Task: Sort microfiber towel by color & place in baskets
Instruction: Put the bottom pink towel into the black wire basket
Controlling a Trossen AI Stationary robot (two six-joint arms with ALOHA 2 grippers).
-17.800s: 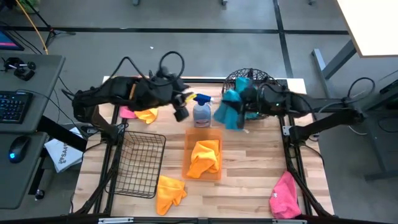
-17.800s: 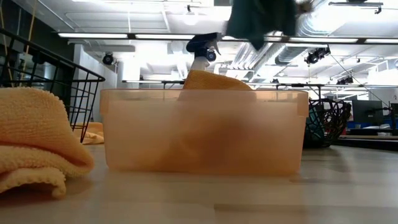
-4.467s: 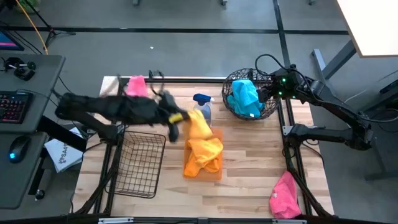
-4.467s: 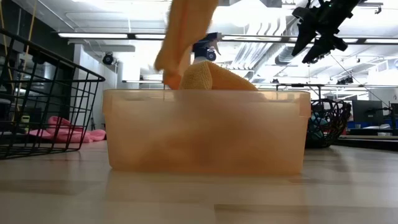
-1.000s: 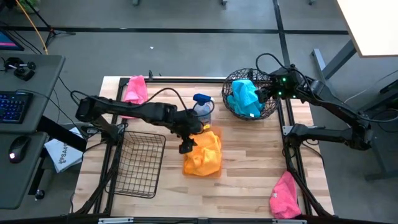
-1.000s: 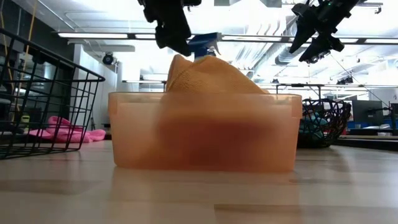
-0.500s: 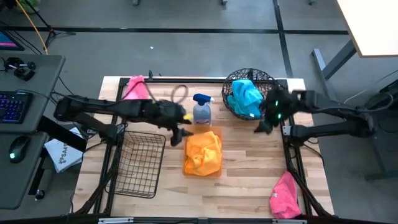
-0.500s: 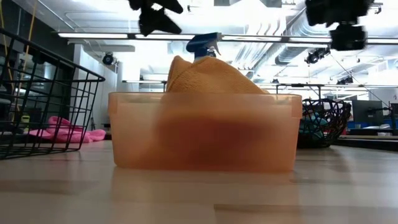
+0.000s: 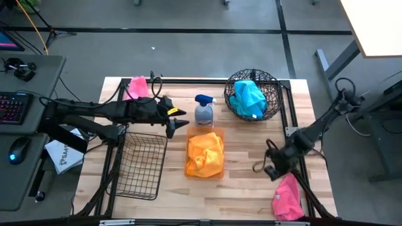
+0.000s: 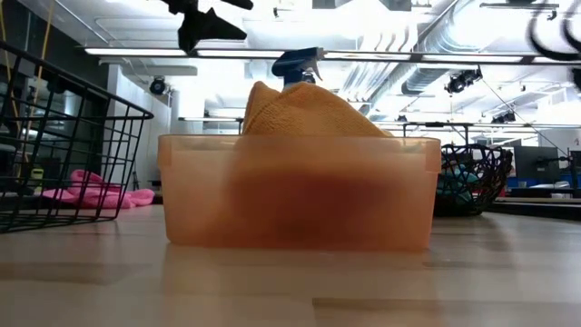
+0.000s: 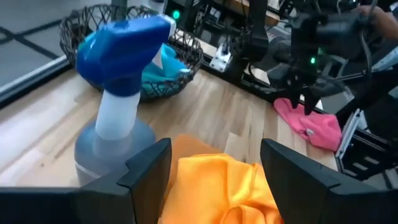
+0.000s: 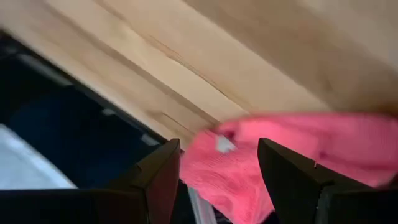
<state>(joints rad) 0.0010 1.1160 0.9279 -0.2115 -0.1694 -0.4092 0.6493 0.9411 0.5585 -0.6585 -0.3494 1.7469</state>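
Orange towels (image 9: 205, 154) fill the translucent orange bin (image 10: 300, 195) at mid-table. Teal towels (image 9: 247, 98) lie in the round wire basket (image 9: 254, 94) at the far right. The black wire-grid basket (image 9: 138, 164) stands at the near left with nothing in it. One pink towel (image 9: 135, 88) lies at the far left, another (image 9: 287, 196) at the near right corner. My left gripper (image 9: 179, 121) hovers open and empty, left of the spray bottle (image 9: 203, 112). My right gripper (image 9: 271, 169) is open just above the near-right pink towel (image 12: 280, 155) and holds nothing.
The blue-capped spray bottle (image 11: 121, 93) stands just beyond the orange bin, close to my left gripper's fingers. Black frame rails run along the table's left and right sides. Bare wood shows between the bin and the near-right pink towel.
My left gripper has drawn back from over the orange bin toward the table's far edge and a little to the left, staying open. My right gripper has swung from beside the round basket toward the near edge and down over the near-right pink towel.
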